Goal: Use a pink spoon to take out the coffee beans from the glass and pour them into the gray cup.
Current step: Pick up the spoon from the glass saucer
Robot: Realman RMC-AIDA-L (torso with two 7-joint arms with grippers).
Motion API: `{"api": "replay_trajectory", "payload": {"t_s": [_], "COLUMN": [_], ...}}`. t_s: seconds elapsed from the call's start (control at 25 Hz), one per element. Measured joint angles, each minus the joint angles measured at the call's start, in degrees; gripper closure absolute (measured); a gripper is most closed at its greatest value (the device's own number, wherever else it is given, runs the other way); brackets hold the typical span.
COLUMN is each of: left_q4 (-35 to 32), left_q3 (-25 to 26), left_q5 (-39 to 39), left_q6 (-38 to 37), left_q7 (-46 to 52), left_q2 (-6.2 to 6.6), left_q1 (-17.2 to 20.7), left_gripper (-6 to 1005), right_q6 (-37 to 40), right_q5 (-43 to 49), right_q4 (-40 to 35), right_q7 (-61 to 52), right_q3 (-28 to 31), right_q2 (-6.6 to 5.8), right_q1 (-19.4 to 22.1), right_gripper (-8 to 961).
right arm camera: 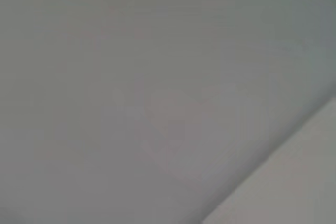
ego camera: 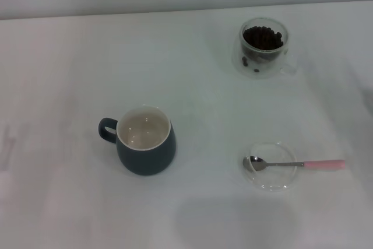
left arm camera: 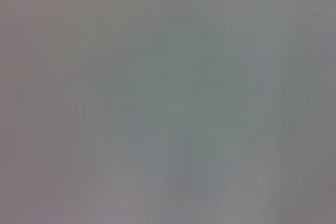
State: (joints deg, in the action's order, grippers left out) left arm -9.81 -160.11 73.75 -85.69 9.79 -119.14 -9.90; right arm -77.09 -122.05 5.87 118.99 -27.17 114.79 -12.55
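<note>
Glass [ego camera: 263, 48] of coffee beans [ego camera: 263, 38] near surface [ego camera: 70, 56] far edge, right of centre; gray cup [ego camera: 145, 140] centre-left; pink spoon [ego camera: 294, 164] on glass dish [ego camera: 270, 167] near right edge. End effectors unseen, state unknown.

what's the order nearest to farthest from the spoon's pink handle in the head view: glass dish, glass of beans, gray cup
Neither tool is in view.
1. glass dish, under the pink spoon's bowl
2. glass, farther back
3. gray cup, across to the left
</note>
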Motion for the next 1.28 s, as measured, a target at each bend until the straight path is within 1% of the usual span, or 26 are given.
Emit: {"api": "replay_trajectory", "payload": {"t_s": [0.16,0.32,0.4,0.44,0.64,0.76,1.16,1.28], "left_q4": [2.6,4.0,3.9,3.9,4.0,3.8,4.0,4.1], "left_q3": [0.1,0.1,0.1,0.1,0.1,0.1,0.1,0.1], "left_q5": [2.3,2.7,2.8,2.9,3.0,3.0,3.1,3.1], "left_q6": [0.3,0.5,0.5,0.7,1.8,2.1,3.4,3.4], "left_q7": [0.2,0.3,0.3,0.3,0.3,0.3,0.3,0.3], "left_q2": [0.05,0.04,0.04,0.04,0.04,0.04,0.04,0.04], "left_q1": [-2.3,-4.8,-5.9,-6.3,-7.2,-7.5,-7.9,-8.1], "left_gripper": [226,226,226,226,225,225,230,231], "right_q6": [-7.8,-11.9,-13.0,-13.9,-14.7,-13.7,-12.0,-11.8], "right_q5": [0.6,1.4,1.5,2.2,4.2,5.1,11.7,12.3], "right_q4": [9.2,16.4,18.8,20.3,22.3,23.0,21.8,21.1], "right_q7": [1.8,6.2,7.6,7.9,7.5,7.8,4.3,3.7], "right_q3": [-1.4,-3.1,-4.2,-5.7,-6.9,-6.9,-6.7,-6.3], "right_q2": [-0.03,0.05,0.06,0.06,0.12,0.23,0.25,0.26], "right_q1": [2.4,4.6,5.3,5.7,6.4,6.2,5.1,5.1], "right_gripper": [83,82,82,82,83,83,187,255]}}
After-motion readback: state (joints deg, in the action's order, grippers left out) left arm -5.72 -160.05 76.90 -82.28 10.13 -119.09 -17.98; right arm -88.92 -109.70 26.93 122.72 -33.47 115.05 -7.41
